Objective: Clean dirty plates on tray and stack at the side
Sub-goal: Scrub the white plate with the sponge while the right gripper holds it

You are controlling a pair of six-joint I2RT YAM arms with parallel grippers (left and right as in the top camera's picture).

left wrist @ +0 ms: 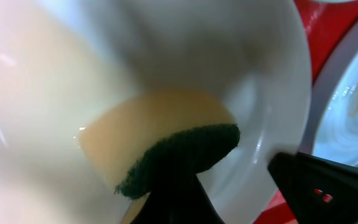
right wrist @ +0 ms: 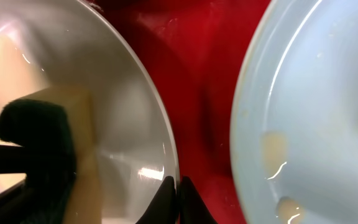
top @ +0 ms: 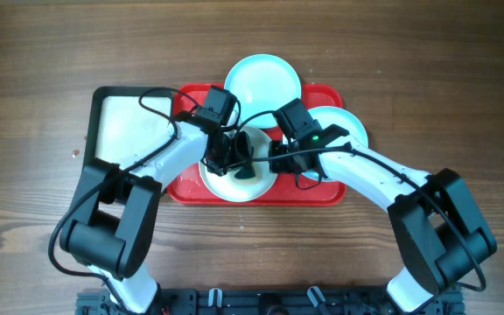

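Overhead: left gripper (top: 237, 164) and right gripper (top: 274, 158) meet over the white plate (top: 226, 186) at the tray's (top: 186, 186) front.

Left wrist: fingers clamp the sponge (left wrist: 166, 140), seemingly pressed flat on the plate.

Right wrist: jaws nearly closed, pinching the plate's right rim. A soiled blue plate (right wrist: 316, 124) sits just right.

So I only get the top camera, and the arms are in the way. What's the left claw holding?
Observer: A sponge, yellow with a green scrubby side, against the white plate.
Child: What's the right claw doing?
Observer: The right claw pinches that plate's rim.
Child: Is the blue plate beside it clean?
Observer: No, the blue plate has pale smears on it.
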